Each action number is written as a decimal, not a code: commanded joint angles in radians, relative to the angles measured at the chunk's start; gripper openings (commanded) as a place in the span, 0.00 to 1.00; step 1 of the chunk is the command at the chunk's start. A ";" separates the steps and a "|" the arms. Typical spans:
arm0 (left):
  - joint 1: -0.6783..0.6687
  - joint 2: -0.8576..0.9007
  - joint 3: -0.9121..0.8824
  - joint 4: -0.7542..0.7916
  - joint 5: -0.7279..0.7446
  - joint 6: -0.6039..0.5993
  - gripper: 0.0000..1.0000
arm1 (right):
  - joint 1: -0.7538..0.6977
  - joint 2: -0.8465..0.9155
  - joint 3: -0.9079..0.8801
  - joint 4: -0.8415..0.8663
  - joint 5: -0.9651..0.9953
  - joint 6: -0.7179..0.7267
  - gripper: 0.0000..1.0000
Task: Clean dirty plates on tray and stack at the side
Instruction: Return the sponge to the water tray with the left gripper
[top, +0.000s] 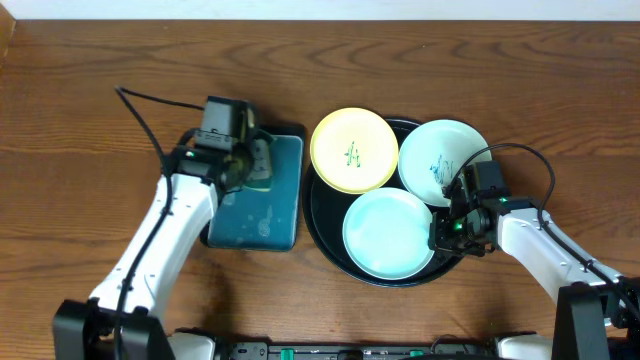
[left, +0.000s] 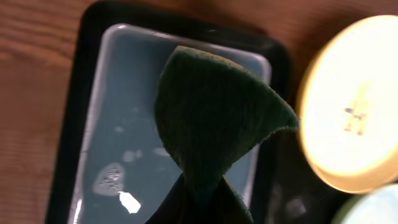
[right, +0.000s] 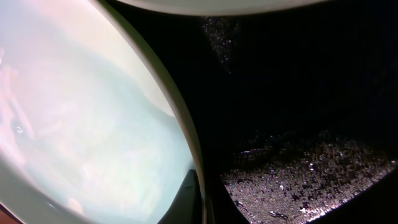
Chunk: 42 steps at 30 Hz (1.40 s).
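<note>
**Brown wood-grain table** (top: 80, 120): flat and matte. Bears both trays and the arms.

**Large round black tray** (top: 322, 245): raised rim, floor beaded with droplets in the right wrist view. Holds all three plates, crowded edge to edge. Probably slick, so lift plates rather than drag them.

**Rectangular teal tray** (top: 272, 215): dark-rimmed, glossy, filmed with water. Lies just left of the black tray.

**Pale yellow round plate** (top: 354, 150): smooth, with a green scribble at the centre. Sits at the tray's far left, overhanging the rim. Nearest the pad, so a sensible first target. Wipe in small circles over the mark with light pressure.

**Pale mint-blue plate with blue scribble** (top: 440, 160): far right of the tray, also dirty.

**Plain mint-blue plate** (top: 388, 233): near side of the tray, no mark visible.

**Dark green scouring pad** (left: 211, 118): fibrous, limp, folded into a fan. Hangs above the teal tray.

**Left gripper** (top: 243, 160): clenched on the pad's lower fold.

**Right gripper** (top: 447, 232): at the plain plate's rim, one fingertip (right: 185, 199) visible on each side of it. Closed, not released. Steady the plate before scrubbing.
</note>
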 joint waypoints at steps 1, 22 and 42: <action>0.014 0.058 -0.015 -0.005 -0.002 0.051 0.08 | 0.001 0.019 -0.027 -0.009 0.079 -0.004 0.01; 0.016 0.414 -0.016 0.010 -0.002 0.057 0.46 | 0.001 0.019 -0.027 -0.014 0.078 -0.004 0.01; 0.016 0.256 -0.007 -0.014 -0.002 0.103 0.29 | 0.001 0.019 -0.027 -0.016 0.078 -0.004 0.01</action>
